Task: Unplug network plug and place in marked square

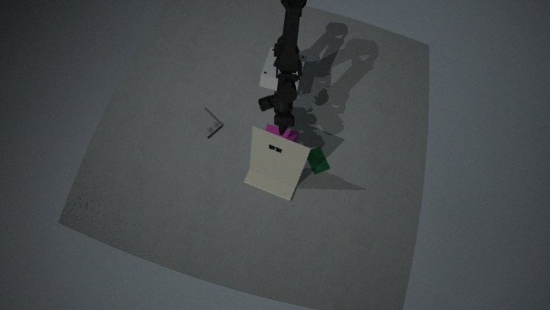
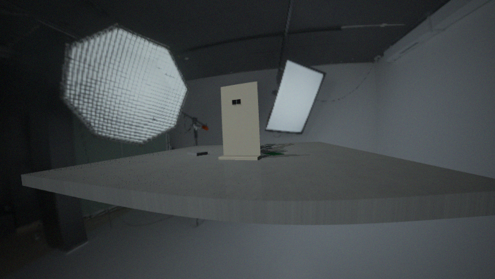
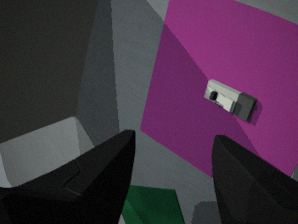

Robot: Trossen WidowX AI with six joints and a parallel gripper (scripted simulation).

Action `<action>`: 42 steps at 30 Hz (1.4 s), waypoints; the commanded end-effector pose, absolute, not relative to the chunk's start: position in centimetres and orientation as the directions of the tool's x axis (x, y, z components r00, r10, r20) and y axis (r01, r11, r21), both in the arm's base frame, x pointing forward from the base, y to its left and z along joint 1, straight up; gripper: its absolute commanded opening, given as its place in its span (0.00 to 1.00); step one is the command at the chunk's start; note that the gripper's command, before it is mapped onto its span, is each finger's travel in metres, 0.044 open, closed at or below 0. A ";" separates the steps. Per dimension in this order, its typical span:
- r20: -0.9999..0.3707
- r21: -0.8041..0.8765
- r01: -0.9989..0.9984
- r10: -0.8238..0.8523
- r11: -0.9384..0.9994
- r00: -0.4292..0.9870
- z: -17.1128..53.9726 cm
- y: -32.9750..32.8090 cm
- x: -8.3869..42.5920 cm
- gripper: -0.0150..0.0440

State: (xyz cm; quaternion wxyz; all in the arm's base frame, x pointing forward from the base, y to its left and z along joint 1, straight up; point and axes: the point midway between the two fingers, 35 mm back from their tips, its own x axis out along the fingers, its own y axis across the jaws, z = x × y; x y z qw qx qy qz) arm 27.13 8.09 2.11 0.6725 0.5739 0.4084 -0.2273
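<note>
A small plug (image 3: pixel 230 99), pale grey with a dark grey end, lies on the magenta square (image 1: pixel 271 128) (image 3: pixel 225 45) on the table. My gripper (image 1: pixel 283 133) (image 3: pixel 174 143) is open, its fingers partly spread with nothing between them. In the wrist view it hangs above the table, and the plug lies beyond the right finger, not between the fingers. The upright cream panel (image 1: pixel 277 165) (image 2: pixel 242 128) has two small black openings near its top. The panel hides the plug from the exterior view, and I cannot make the plug out in the top view.
A green patch (image 1: pixel 318 160) (image 2: pixel 273 153) (image 3: pixel 157 202) lies beside the panel. A white box (image 1: pixel 268 81) stands beneath my arm. A low dark-edged object (image 1: pixel 216 131) (image 2: pixel 201 153) lies apart from the panel. A pale block (image 3: pixel 45 150) and a large dark surface (image 3: pixel 40 65) fill the wrist view's left side.
</note>
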 end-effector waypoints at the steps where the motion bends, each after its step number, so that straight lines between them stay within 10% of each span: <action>1: -0.807 0.590 0.773 0.165 0.234 0.567 2.8 8.2 27.3 0.52; 42: -0.810 0.586 0.774 0.164 0.238 0.563 7.3 7.9 26.3 0.52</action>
